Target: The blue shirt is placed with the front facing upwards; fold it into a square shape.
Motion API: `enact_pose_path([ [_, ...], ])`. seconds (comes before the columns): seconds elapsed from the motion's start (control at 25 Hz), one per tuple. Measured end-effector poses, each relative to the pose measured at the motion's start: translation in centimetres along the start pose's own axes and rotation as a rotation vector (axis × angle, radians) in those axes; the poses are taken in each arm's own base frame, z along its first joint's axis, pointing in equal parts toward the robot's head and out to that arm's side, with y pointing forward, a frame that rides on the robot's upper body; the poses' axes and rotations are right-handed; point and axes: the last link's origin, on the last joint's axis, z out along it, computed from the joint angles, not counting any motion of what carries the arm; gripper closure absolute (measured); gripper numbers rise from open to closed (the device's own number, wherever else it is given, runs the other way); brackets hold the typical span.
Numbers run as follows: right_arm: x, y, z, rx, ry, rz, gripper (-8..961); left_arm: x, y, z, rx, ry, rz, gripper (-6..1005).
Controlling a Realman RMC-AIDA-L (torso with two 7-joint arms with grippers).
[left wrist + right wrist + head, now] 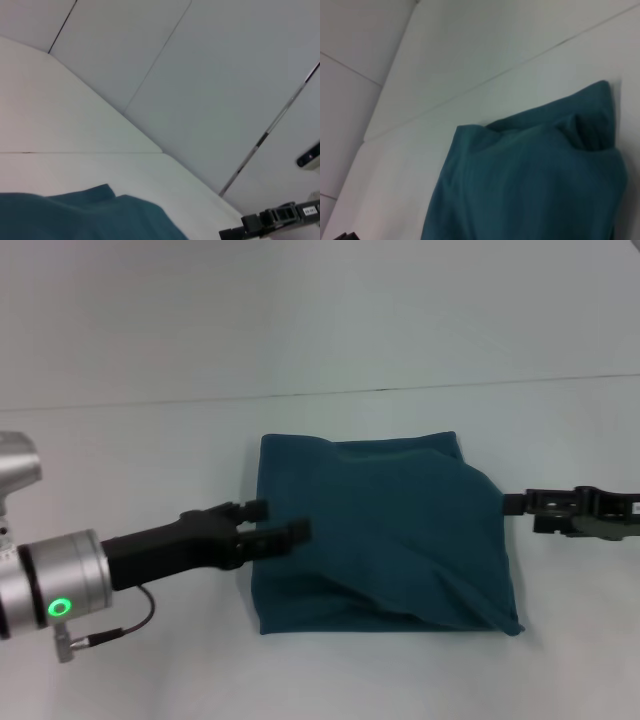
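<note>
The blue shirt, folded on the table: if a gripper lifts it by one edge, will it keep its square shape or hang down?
The blue shirt will probably sag and unfold: its top layer already shows soft diagonal creases and puffed corners. It looks light, so a push from the left gripper at its edge would likely bunch it rather than slide it whole across the table.

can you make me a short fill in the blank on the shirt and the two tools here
1. The blue shirt lies folded into a rough ____ on the white table.
2. The left tool reaches over the shirt's ____ edge.
3. The right tool sits beside the shirt's ____ edge.
4. The shirt's "FREE!" print is ____ in every view.

Missing words: square; left; right; hidden
</note>
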Motion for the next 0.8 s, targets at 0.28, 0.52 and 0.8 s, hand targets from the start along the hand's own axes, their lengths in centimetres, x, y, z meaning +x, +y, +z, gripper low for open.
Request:
enact_pose_path([
  [0.28, -0.2, 0.5, 1.2, 0.016, 0.055, 0.021, 38, -1.0, -0.5, -1.3, 0.022, -0.098, 0.041, 31],
  [0.52, 0.0, 0.4, 0.9, 0.022, 0.075, 0.051, 38, -1.0, -0.9, -1.7, 0.040, -0.099, 0.043, 32],
  [0.8, 0.3, 0.0, 0.9, 0.033, 0.070, 0.064, 38, -0.9, -0.9, -1.6, 0.041, -0.100, 0.048, 32],
])
